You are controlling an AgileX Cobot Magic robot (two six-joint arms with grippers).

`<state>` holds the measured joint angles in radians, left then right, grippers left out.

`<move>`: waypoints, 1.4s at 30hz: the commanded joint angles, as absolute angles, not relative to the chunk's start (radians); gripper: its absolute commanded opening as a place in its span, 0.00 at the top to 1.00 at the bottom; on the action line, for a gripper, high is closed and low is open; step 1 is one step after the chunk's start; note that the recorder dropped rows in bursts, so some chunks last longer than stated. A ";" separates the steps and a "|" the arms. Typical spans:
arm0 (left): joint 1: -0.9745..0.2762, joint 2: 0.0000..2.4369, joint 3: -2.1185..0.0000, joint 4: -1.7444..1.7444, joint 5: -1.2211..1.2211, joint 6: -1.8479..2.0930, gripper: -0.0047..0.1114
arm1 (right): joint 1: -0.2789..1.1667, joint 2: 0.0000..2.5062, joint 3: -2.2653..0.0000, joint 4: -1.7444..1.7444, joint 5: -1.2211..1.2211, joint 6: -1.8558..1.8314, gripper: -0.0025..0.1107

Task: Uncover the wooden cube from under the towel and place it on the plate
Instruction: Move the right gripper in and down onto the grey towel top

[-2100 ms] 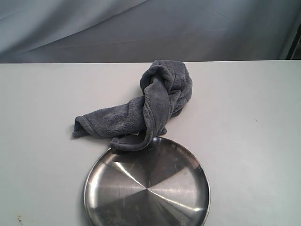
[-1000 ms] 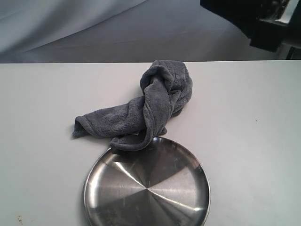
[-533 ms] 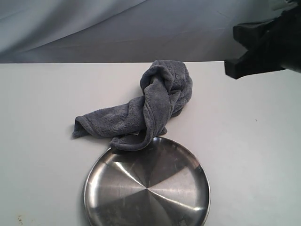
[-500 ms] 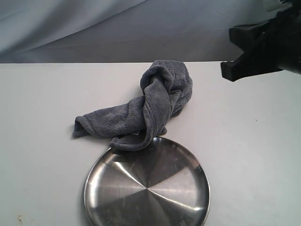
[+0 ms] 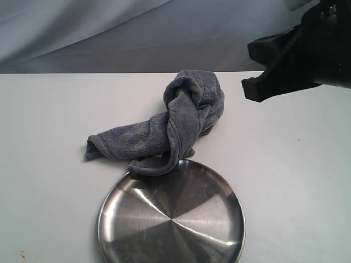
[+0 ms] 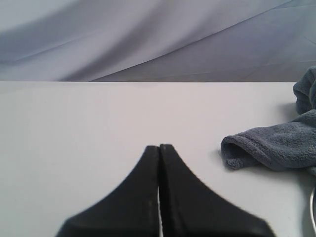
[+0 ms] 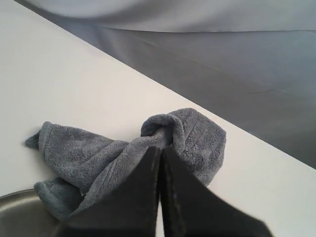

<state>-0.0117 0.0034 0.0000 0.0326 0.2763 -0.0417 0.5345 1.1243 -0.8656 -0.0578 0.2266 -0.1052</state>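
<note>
The dark grey towel (image 5: pixel 181 120) lies bunched and twisted in the middle of the white table, its taller lump at the far end. The wooden cube is hidden. The shiny round plate (image 5: pixel 171 219) sits in front of the towel, and the towel's near fold touches its rim. My right gripper (image 5: pixel 253 89) hangs shut and empty above the table, to the right of the towel's lump. In the right wrist view that gripper (image 7: pixel 160 148) points at the towel (image 7: pixel 197 133). My left gripper (image 6: pixel 159 146) is shut and empty above bare table, apart from the towel's end (image 6: pixel 276 145).
A grey cloth backdrop (image 5: pixel 109 33) hangs behind the table's far edge. Bare white tabletop (image 5: pixel 49 164) spreads to the left and right of the towel and plate. A sliver of the plate's rim (image 6: pixel 313 212) shows in the left wrist view.
My right arm has come in from the upper right and moved left and lower toward the towel's lump. Towel and plate have not moved.
</note>
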 commanded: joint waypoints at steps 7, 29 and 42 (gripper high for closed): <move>-0.016 0.000 0.000 0.035 0.265 -0.044 0.96 | 0.539 1.170 -0.898 0.013 0.237 -0.107 0.98; -0.016 0.000 0.000 0.035 0.265 -0.044 0.96 | 0.538 1.601 -1.154 0.072 0.306 -0.105 0.98; -0.016 0.000 0.000 0.035 0.265 -0.044 0.96 | 0.538 1.612 -1.154 0.171 0.198 -0.105 0.98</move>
<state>-0.0117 0.0034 0.0000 0.0326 0.2763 -0.0417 0.5345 1.6124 -1.1461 0.1614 0.2241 -0.1052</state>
